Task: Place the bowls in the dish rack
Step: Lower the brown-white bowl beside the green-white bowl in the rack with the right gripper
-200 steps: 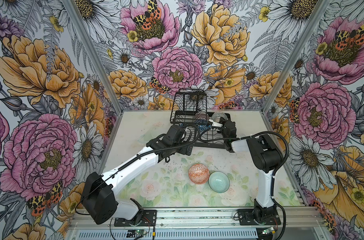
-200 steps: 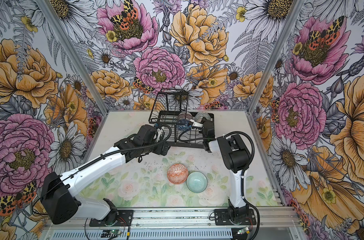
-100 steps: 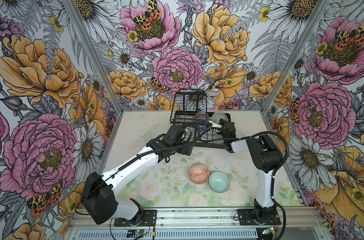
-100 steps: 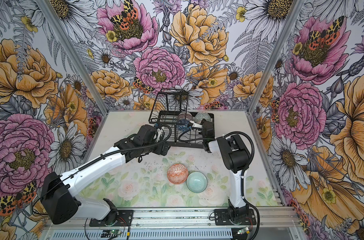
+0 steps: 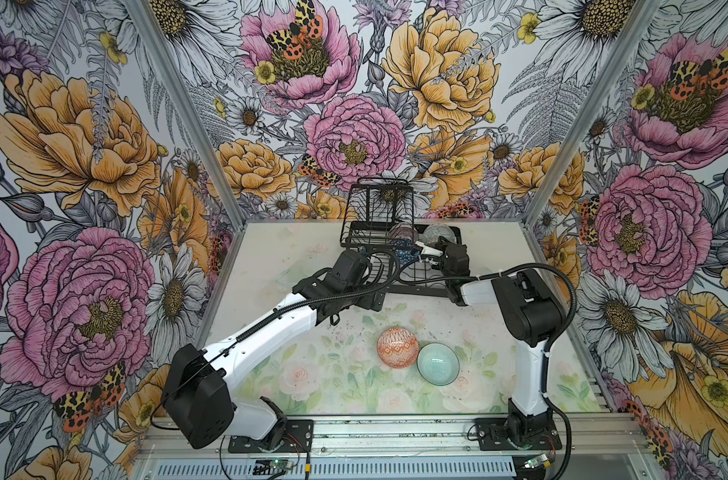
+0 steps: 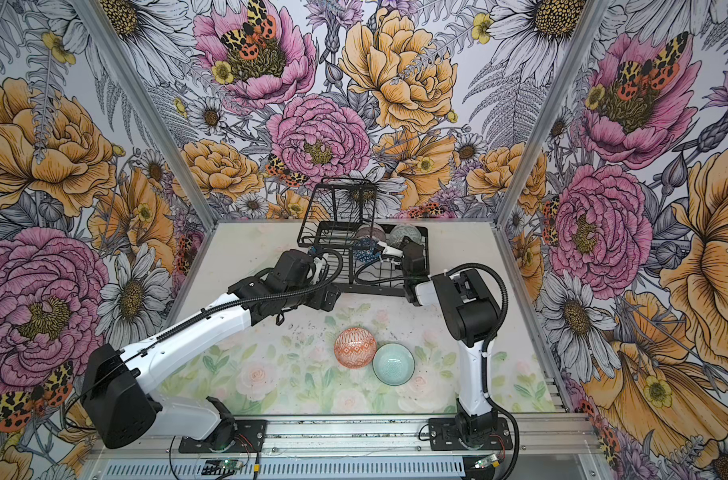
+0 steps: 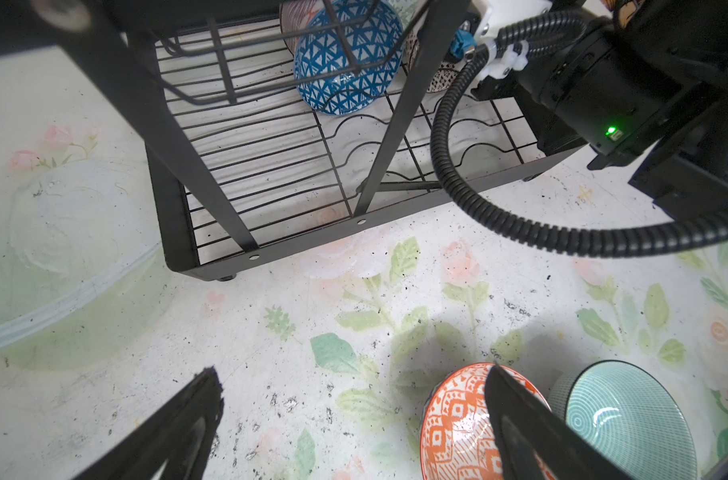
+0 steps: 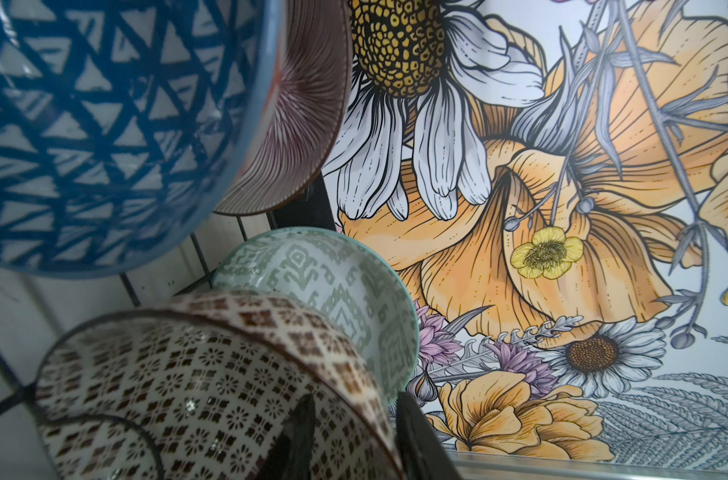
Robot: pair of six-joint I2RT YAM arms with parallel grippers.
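Fingers on the left (image 7: 179,428) stand apart; right fingers (image 8: 420,449) straddle the dotted bowl (image 8: 187,374) rim, grip unclear.

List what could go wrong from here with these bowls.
The right hand straddles the rim of the dotted bowl; withdrawing might tip it against the neighbouring grey-green bowl. The orange bowl and teal bowl sit close together on the table, so the open left hand may nudge one when grasping the other.

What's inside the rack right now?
Four bowls on edge in the rack: blue, pink-lined, grey-green and dotted. The right arm and the raised basket cover part of its floor; anything there is unseen.
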